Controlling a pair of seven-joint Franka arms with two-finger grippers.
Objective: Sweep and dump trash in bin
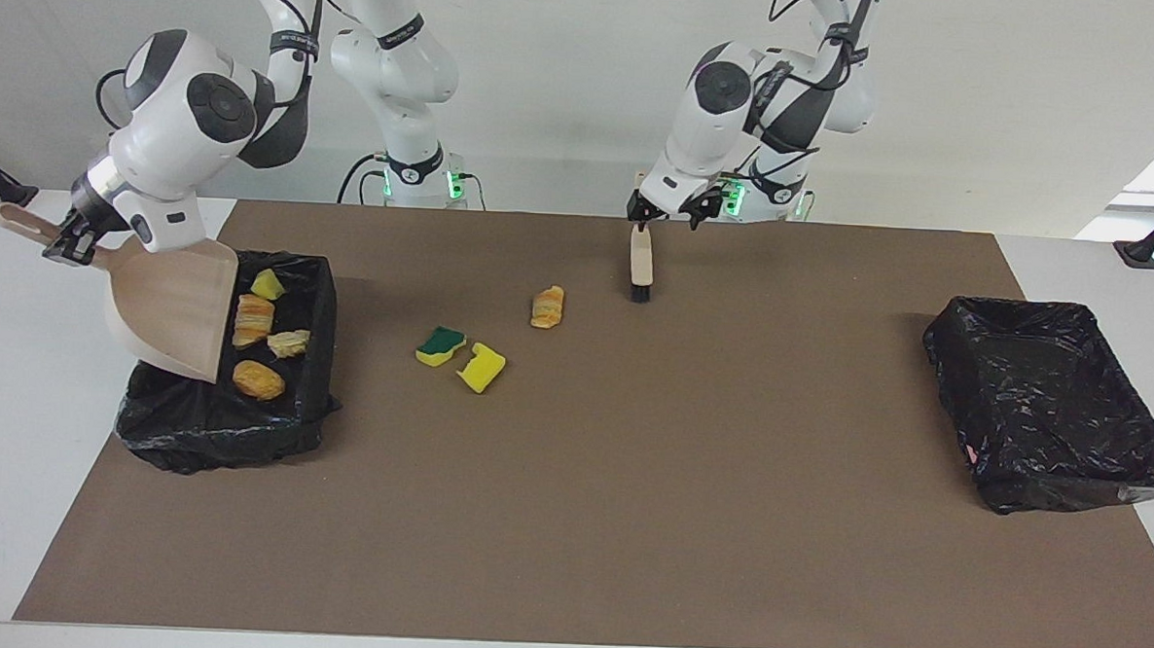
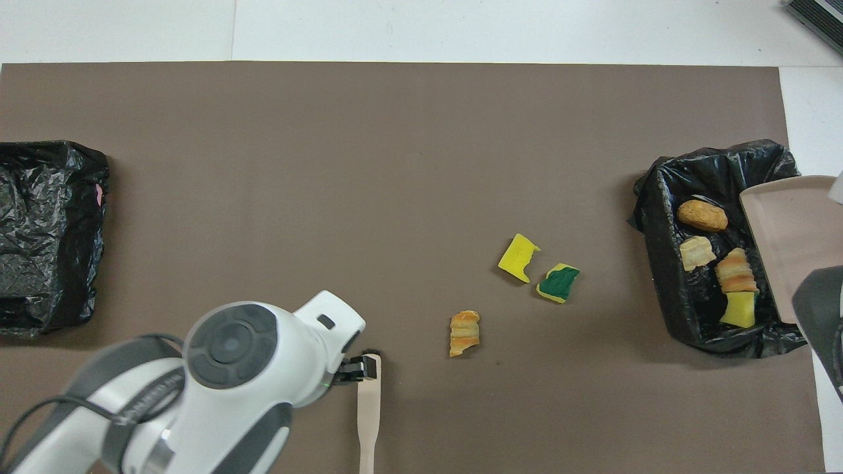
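Right now the right gripper (image 1: 72, 240), clenched on the handle of the dustpan (image 1: 174, 306), tips the pan over the bin (image 1: 313, 351) at the right arm's end of the table, and 4 bits of trash (image 1: 254, 321) lie inside the black liner. 3 bits are left on the brown mat (image 1: 568, 518): a croissant piece (image 1: 548, 306), and nearby, farther from the robots, a green-topped sponge (image 1: 440, 345) beside a yellow sponge chunk (image 1: 482, 368). The left gripper (image 1: 643, 228) is open by the brush (image 1: 642, 264), nearer to the robots than the croissant piece. To finish the dump cleanly, I would keep the pan's lip inside the bin walls until nothing clings, then set it flat beside the sponges, mouth facing the brush. A second lined bin (image 1: 1051, 403) sits at the left arm's end.
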